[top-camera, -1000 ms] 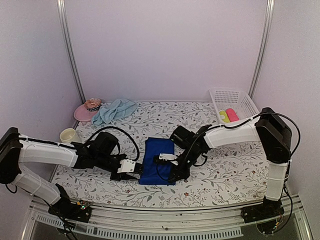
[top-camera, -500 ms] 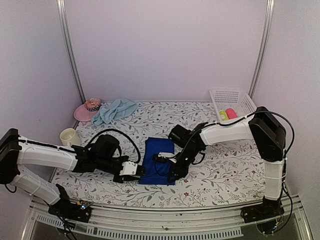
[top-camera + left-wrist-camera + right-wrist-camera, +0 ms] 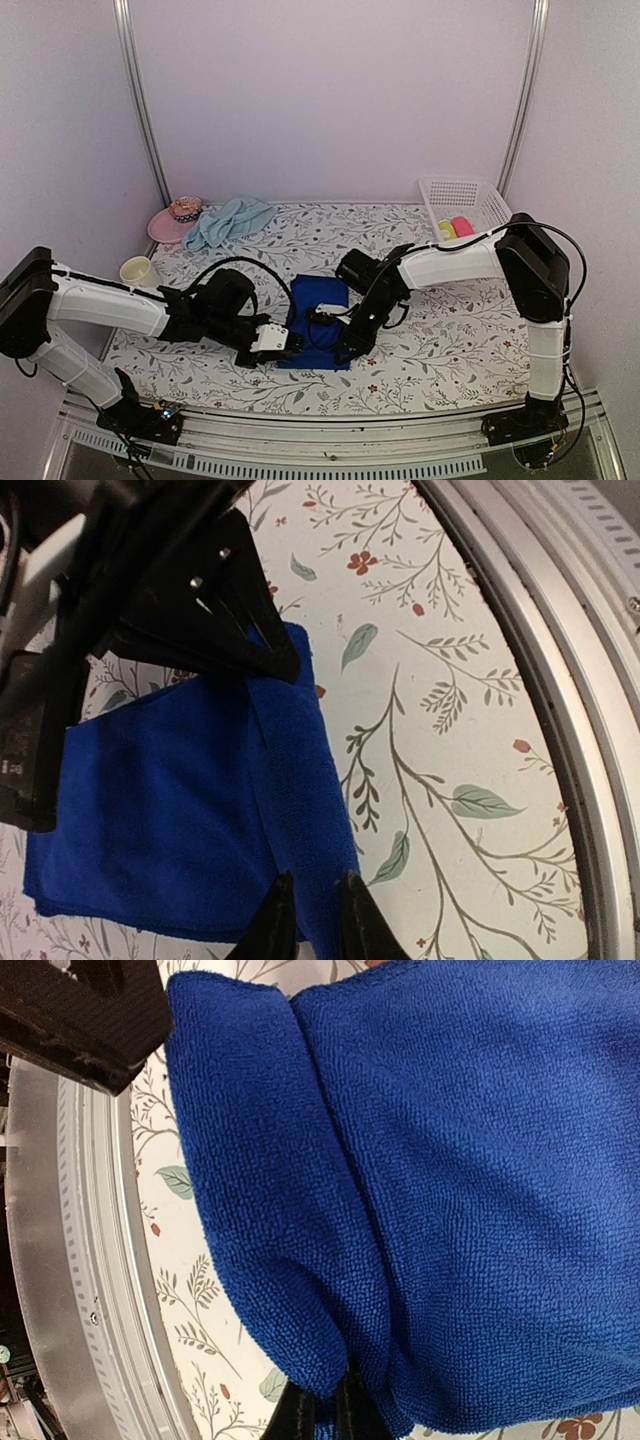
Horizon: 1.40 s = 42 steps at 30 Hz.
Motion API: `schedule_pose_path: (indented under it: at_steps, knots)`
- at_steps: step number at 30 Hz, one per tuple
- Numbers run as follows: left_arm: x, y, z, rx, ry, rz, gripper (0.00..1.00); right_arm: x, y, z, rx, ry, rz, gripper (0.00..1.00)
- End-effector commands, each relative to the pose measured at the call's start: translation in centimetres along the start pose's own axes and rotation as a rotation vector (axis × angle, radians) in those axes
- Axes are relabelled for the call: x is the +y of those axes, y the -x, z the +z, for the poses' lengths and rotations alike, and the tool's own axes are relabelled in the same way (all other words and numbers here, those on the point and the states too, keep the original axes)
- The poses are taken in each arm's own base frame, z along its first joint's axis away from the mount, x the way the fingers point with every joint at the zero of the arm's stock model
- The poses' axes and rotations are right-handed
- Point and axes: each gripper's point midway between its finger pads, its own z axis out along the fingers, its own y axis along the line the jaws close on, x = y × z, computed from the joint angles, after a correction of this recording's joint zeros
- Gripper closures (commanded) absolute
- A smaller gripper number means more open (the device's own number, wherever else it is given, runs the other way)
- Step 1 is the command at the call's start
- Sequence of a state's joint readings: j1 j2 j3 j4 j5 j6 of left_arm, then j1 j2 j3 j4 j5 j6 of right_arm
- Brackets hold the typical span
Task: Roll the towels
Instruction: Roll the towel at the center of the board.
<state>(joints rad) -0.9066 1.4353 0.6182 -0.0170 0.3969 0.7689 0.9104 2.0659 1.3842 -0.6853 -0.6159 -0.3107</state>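
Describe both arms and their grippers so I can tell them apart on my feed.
Both match: the left arm and right arm are white tubes with bulky black joints and a looping black cable. The left gripper and right gripper are black, with a white block behind two slim dark fingers.

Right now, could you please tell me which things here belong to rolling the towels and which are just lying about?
For the job: royal blue towel, aqua towel.
Lying about: pink plate, cream cup, white basket.
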Motion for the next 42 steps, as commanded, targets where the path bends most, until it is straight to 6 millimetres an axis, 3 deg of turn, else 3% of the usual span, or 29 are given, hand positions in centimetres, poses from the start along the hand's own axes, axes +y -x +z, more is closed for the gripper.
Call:
schedule_pose_path:
  at_steps: [1,6,12,17,21,24,27,42]
  knots:
    - [-0.9,0.3,0.4,0.006,-0.051,-0.006,0.82,-1.3,0.1,0.3,0.009,-0.029,0.022,0.93]
    - [-0.9,-0.8,1.3,0.071,-0.063,-0.018,0.83,-1.5,0.2,0.2,0.008,-0.038,0.026,0.93]
    - [-0.2,-1.7,1.8,0.116,-0.022,-0.037,1.00,-1.5,0.2,0.2,0.008,-0.039,0.027,0.93]
    - [0.0,-2.1,2.0,0.133,-0.009,-0.053,1.00,-1.5,0.1,0.3,0.011,-0.042,0.025,0.92]
    - [0.2,-2.9,2.4,0.169,-0.006,-0.073,1.00,-1.9,0.2,-0.2,0.006,-0.079,0.012,0.79]
    - [0.2,-3.4,2.8,0.193,-0.012,-0.087,1.00,-2.0,0.7,-1.0,-0.014,-0.120,-0.009,0.65]
    - [0.4,-3.9,3.1,0.218,-0.005,-0.102,1.00,-1.8,1.0,-1.9,-0.038,-0.142,-0.035,0.58]
    - [0.7,-5.3,3.4,0.269,-0.009,-0.127,1.00,-0.8,0.1,-5.7,-0.188,-0.293,-0.117,0.51]
